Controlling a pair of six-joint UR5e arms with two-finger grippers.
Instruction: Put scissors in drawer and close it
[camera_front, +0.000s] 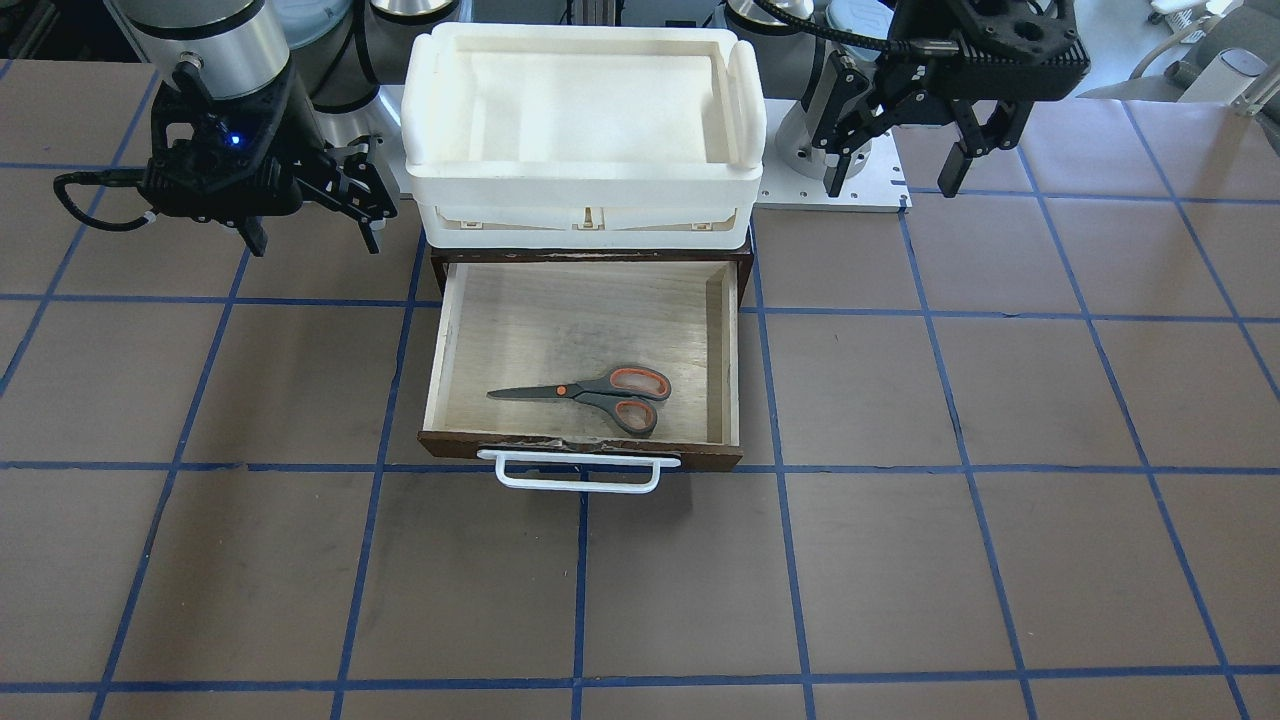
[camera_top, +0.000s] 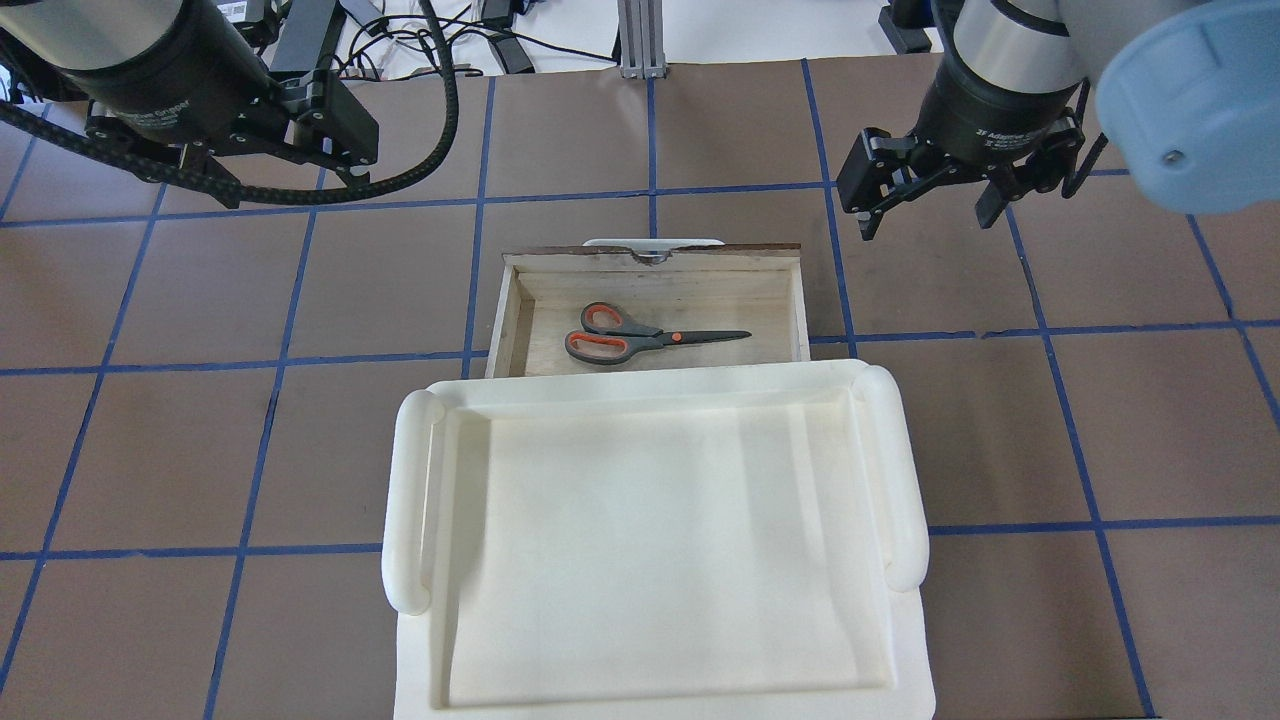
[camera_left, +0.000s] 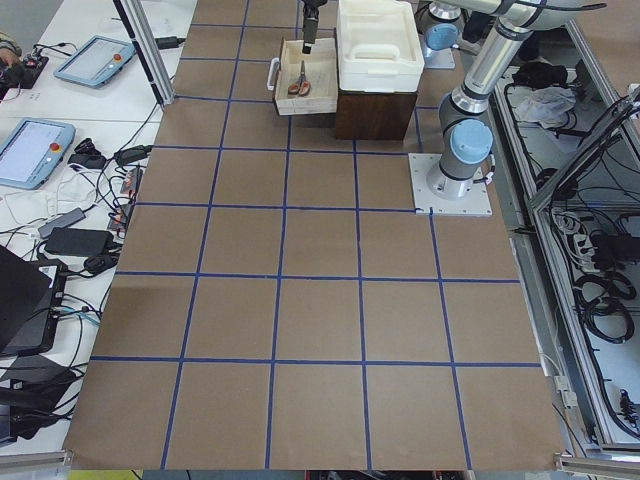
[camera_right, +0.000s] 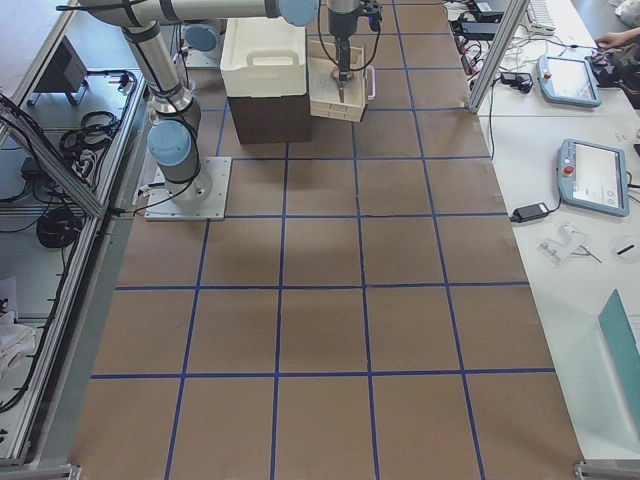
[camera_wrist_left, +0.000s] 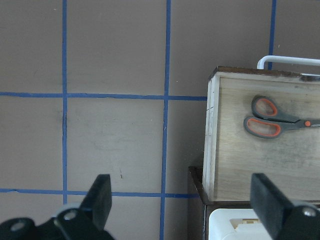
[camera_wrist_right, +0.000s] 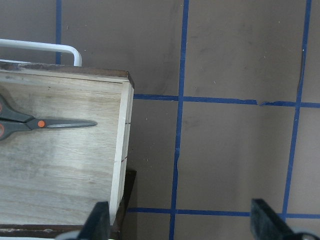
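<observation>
Lying flat inside the open drawer (camera_front: 560, 320), close behind its dark front and white handle (camera_front: 580, 472), the scissors (camera_front: 590, 394) point their shut blades toward the robot's right in the front-facing view, handles toward its left. A white bin (camera_front: 580, 190) sits above the drawer's rear. The left gripper (camera_front: 893, 178) and right gripper (camera_front: 313, 242) hang over the table (camera_front: 1000, 400) on either side, each with fingers spread wide and nothing between them. From overhead, the scissors rest on pale plywood near the drawer's front wall, and both grippers stand well apart from the drawer. The left side view shows the bin atop a dark brown cabinet (camera_left: 375, 115), the drawer jutting out from it. The right side view shows the same stack from the table's other end. The left wrist camera looks down between widely parted fingers (camera_wrist_left: 100, 200) at the orange-lined handles; the right wrist camera catches the blade tips and the drawer's corner.
</observation>
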